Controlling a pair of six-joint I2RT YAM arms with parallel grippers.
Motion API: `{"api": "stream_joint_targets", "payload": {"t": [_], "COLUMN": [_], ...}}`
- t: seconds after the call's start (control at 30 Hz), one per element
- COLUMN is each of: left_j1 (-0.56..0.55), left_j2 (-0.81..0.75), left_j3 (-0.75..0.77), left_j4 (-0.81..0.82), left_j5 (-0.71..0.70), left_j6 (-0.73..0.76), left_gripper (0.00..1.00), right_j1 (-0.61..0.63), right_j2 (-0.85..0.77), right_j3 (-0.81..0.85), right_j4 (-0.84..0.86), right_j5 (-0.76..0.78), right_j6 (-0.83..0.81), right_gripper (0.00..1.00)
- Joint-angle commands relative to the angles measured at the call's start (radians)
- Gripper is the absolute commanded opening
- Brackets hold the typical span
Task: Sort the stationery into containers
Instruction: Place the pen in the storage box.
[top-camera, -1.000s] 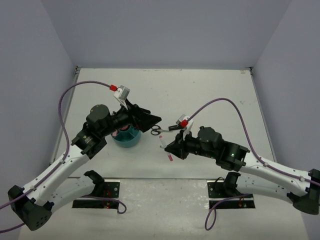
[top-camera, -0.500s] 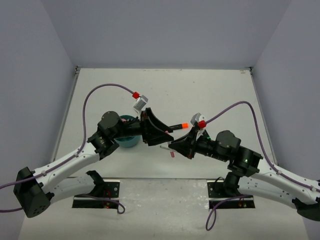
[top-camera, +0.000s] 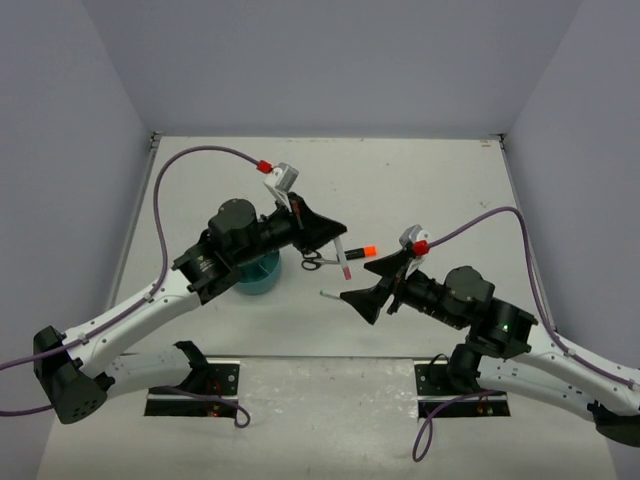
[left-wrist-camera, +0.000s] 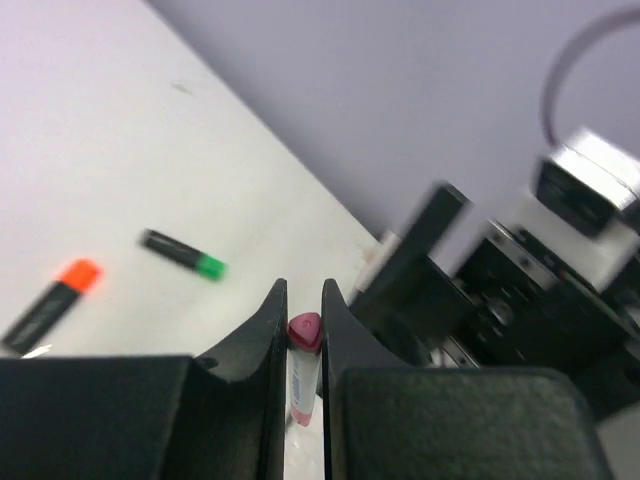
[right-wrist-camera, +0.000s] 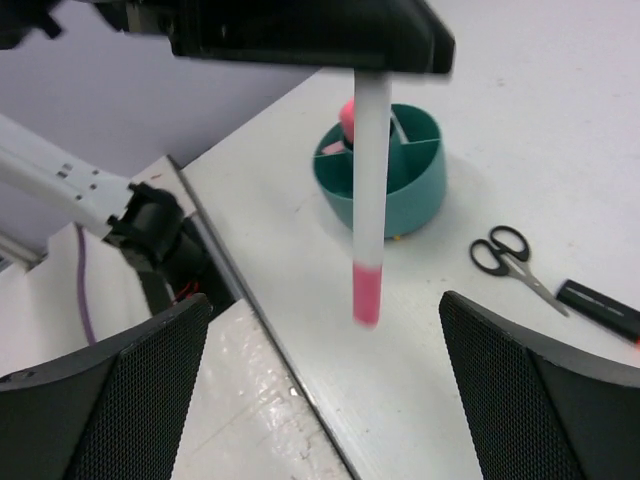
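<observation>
Over the middle of the table, just right of the teal organizer (top-camera: 256, 279), the left gripper (top-camera: 338, 234) pinches the top of a dangling pink-tipped pen (top-camera: 345, 262). The right gripper (top-camera: 372, 282) gapes wide, holding nothing. With an end-only grip, swinging it over could twist it loose.

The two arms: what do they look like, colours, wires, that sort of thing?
The left arm and right arm both have long white links with black joints and wrists. A purple cable loops along each, ending at a red plug beside a small grey block. The jaws are black, broad and tapering; the right wrist view shows a fine mesh texture on them.
</observation>
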Motion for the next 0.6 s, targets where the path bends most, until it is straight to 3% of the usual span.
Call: {"api": "stream_joint_targets", "payload": {"t": [0.0,0.1,0.17,0.4,0.57], "left_j1": [0.007,0.011,0.017,0.147,0.223], "left_j2": [-0.002,0.004,0.003,0.047,0.068], "left_j3": [0.106,0.061,0.032,-0.019,-0.107], "left_j4": [-0.352,-0.316,-0.241,-0.164,-0.084], "left_j5": [-0.756,-1.091,-1.181,-1.283,-1.276], "left_j6": [0.117,0.149,0.18,0.19,0.16], "left_gripper": [0.0,0.0,0.0,0.0,0.0], "right_j1": [0.0,0.001,0.0,0.001,0.001], "right_j2": [-0.028,-0.03,-0.027,-0.021,-0.031], "right_j3": [-0.017,-0.035,-0.041,-0.074,-0.105], "right_j4": [-0.062,-0.068,-0.068,-0.06,-0.043], "right_j5": [0.245,0.24,0.219,0.204,0.198], "right_j6": [0.029,0.036,0.039,0.079,0.09], "right_gripper": [0.99,0.99,0.99,0.99,0.99]}}
